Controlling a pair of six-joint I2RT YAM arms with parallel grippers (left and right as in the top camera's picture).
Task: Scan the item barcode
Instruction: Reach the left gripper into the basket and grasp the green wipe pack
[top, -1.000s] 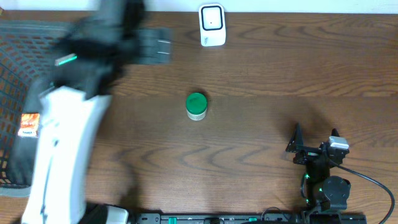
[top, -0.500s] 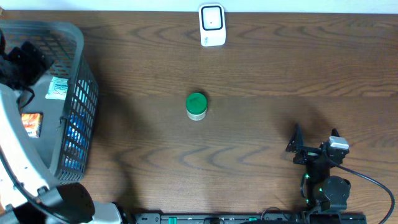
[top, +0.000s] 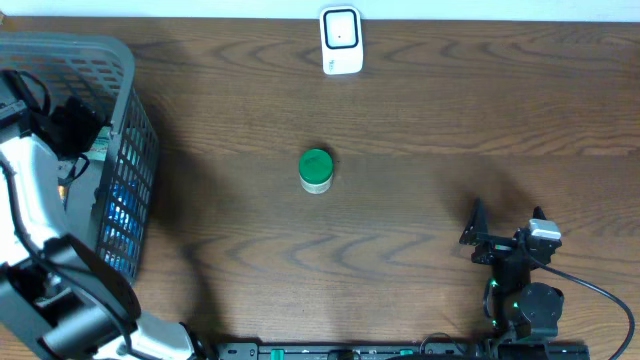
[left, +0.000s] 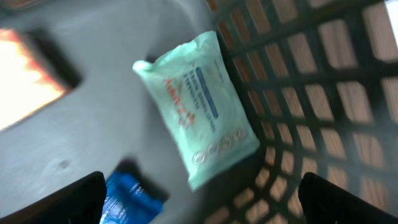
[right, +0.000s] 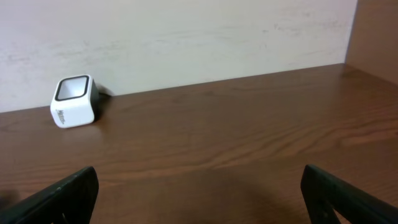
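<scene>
Far left of the table (top: 420, 120): grey mesh basket (top: 120, 60), with the left arm reaching down into it. Left hand (left: 199, 196) was released, fingers (left: 62, 199) spread wide at the bottom corners of the wrist view, nothing between them. It hung above the basket floor, touching none of the contents.

Below it lay a mint-green wipes packet (left: 196, 118), flat and turned diagonally, its lower end close to the basket's lattice wall. Print on it was too blurred to read and no barcode could be made out. Left of the packet was a bright, washed-out flat item (left: 25, 81), too blurred to identify. A blue packet (left: 127, 199) showed at the lower edge, just beside the left finger and near the wipes packet's lower corner. Whether they touched I could not tell.

Middle of the table: a small jar with a green lid (top: 316, 170) stood upright, alone, well apart from the basket and both arms.

Further back, a little right of the jar: white scanner (top: 341, 40) at the table's far edge, against the pale wall (right: 186, 37). It had a dark-framed window on its upper face.

Far right, near front edge: right arm folded low. Right hand (right: 199, 193) was also released, fingers wide apart, holding nothing. It faced across bare wood toward the scanner, which sat at the left of its wrist view, well apart from it.
</scene>
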